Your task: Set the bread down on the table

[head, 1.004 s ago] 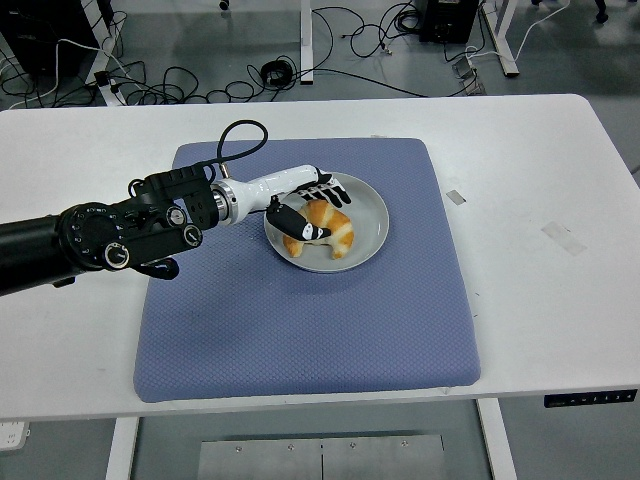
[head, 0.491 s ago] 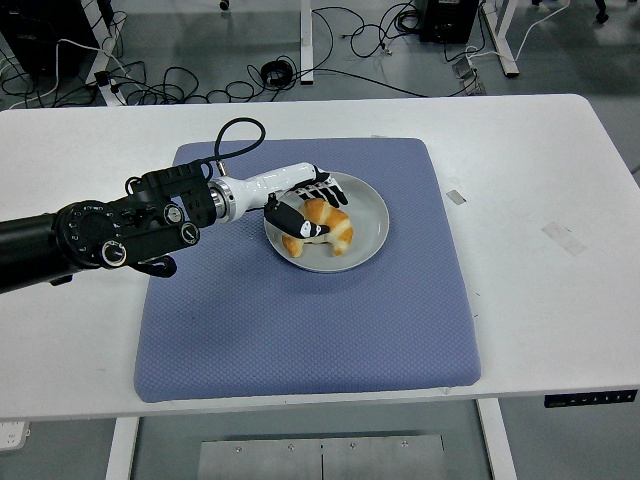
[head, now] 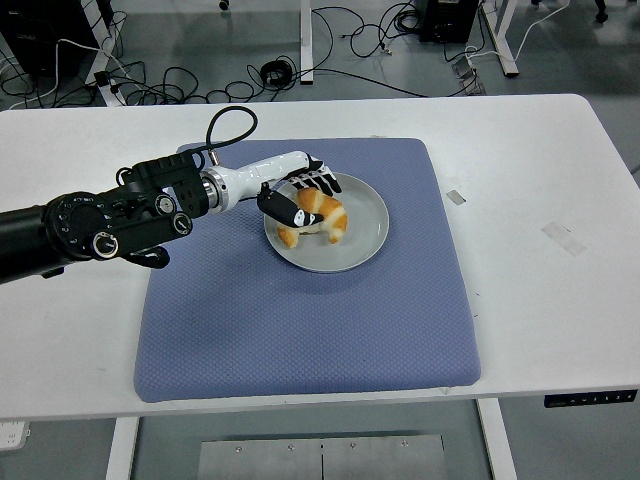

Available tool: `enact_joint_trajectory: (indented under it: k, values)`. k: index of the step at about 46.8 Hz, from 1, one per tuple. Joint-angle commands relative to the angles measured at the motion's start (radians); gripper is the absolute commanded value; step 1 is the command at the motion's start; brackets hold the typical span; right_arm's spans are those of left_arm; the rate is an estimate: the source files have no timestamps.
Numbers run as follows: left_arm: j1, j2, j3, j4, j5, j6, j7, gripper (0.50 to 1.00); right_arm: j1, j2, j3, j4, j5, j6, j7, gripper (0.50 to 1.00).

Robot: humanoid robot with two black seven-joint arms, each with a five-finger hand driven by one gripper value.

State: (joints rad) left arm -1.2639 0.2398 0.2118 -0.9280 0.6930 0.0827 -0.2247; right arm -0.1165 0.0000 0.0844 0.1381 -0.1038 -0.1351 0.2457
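Note:
A golden croissant [head: 322, 216] is held in my left hand [head: 300, 200] just above the grey plate [head: 350, 245]. The hand's fingers [head: 318, 183] curl over its far side and the thumb presses its near side, so the hand is shut on it. The plate lies on a blue mat [head: 300, 320] in the middle of the white table [head: 540, 180]. My left arm reaches in from the left edge. My right arm is out of view.
The blue mat covers the table's middle, with bare white table on both sides of it. Small strips of tape [head: 456, 197] lie on the right part of the table. Cables lie on the floor beyond the far edge.
My left hand has lifted the croissant off the plate and drawn it slightly up and to the left. The arm has shifted back with it.

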Motion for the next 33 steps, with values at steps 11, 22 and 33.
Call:
enact_joint_trajectory:
  k: [11, 22, 33]
  values:
    - [-0.012, 0.047, -0.005, 0.0, 0.003, -0.003, -0.018, 0.672, 0.0, 0.0, 0.0, 0.0, 0.0, 0.0, 0.0, 1.0]
    - [-0.015, 0.076, -0.005, 0.0, 0.005, -0.003, -0.041, 0.646, 0.0, 0.0, 0.0, 0.0, 0.0, 0.0, 0.0, 1.0]
    - [-0.015, 0.127, -0.006, 0.0, 0.005, -0.003, -0.041, 0.646, 0.0, 0.0, 0.0, 0.0, 0.0, 0.0, 0.0, 1.0]
